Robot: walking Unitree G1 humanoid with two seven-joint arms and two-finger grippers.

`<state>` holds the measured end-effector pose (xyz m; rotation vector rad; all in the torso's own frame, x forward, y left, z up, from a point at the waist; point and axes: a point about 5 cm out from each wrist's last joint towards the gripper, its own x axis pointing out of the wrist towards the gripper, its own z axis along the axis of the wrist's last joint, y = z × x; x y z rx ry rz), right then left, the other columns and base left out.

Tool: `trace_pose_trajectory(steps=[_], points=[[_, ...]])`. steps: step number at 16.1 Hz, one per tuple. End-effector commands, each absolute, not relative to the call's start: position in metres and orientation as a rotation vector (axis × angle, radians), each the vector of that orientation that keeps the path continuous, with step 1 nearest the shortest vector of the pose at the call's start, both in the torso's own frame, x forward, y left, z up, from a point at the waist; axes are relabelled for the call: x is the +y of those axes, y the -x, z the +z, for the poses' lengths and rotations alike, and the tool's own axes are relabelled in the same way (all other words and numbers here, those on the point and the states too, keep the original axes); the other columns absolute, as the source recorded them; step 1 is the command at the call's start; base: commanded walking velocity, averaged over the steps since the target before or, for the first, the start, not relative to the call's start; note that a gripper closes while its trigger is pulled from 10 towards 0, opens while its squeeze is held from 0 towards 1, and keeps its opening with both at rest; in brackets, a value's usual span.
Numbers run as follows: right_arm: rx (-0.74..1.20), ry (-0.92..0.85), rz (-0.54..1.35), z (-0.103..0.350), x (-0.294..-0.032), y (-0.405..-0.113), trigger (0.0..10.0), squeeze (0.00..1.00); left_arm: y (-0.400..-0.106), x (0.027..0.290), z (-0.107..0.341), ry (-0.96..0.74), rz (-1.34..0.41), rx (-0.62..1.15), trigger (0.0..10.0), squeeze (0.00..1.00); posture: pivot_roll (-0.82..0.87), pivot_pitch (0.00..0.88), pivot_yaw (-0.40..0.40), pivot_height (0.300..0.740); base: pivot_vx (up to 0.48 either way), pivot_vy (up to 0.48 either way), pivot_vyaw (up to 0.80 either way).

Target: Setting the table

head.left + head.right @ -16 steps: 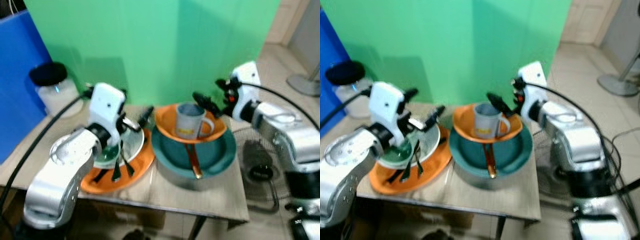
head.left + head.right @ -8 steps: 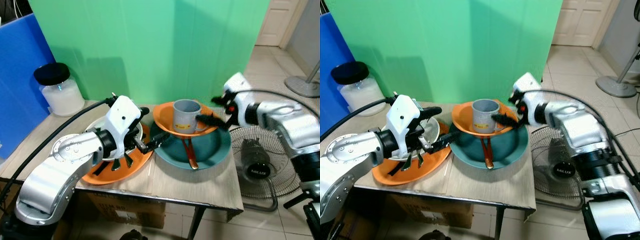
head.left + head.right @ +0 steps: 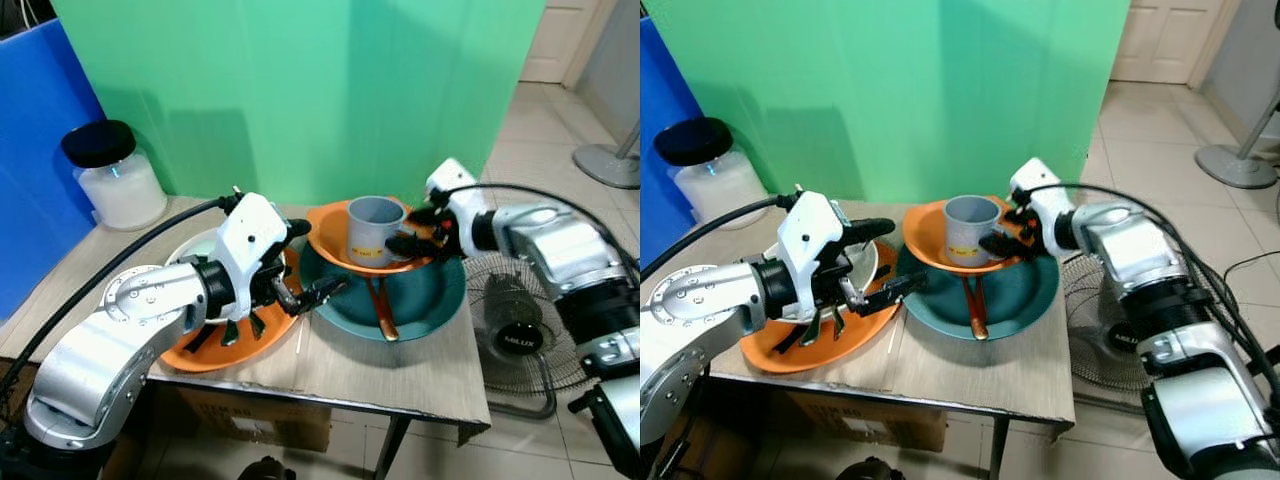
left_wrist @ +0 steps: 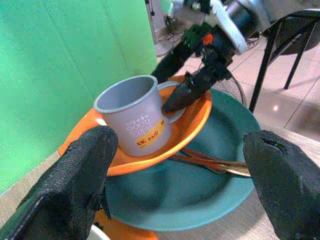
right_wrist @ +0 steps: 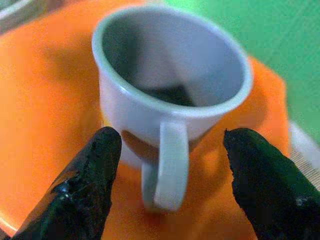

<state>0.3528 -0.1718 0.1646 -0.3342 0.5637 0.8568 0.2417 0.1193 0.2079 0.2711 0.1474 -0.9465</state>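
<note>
straddling the grey mug's [image 5: 170, 85] handle, right gripper [image 5: 170, 150] fingers apart; left gripper [image 4: 175, 165] likewise spread

Green backdrop [image 3: 300, 90], blue panel [image 3: 35, 150], tiled floor [image 3: 1160, 150], wooden table [image 3: 400, 375], white door [image 3: 1160, 40].

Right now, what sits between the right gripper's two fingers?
In the right wrist view, the grey mug's handle stands between the open right gripper fingers, untouched, with the orange bowl beneath. The mug stands upright in that bowl.
</note>
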Motion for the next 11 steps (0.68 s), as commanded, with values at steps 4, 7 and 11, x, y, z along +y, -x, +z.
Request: trace_pose_trajectory(steps=[4, 7, 11], points=[[0.582, 0.360, 0.890, 0.1678, -0.1707, -0.3580, 0.0, 0.00, -0.2381, 0.1162, 0.2089, -0.291, -0.973, 0.149, 10.0, 0.00, 0.10, 0.000, 0.034, 0.740, 0.000, 0.000, 0.00], [0.587, 0.354, 0.888, 0.1677, -0.1719, -0.3605, 0.0, 0.00, -0.2379, 0.1160, 0.2067, -0.296, -0.973, 0.160, 10.0, 0.00, 0.10, 0.000, 0.034, 0.740, 0.000, 0.000, 0.00], [0.592, 0.351, 0.894, 0.1677, -0.1718, -0.3624, 0.0, 0.00, -0.2364, 0.1134, 0.2055, -0.293, -0.989, 0.172, 10.0, 0.00, 0.10, 0.000, 0.033, 0.740, 0.000, 0.000, 0.00]])
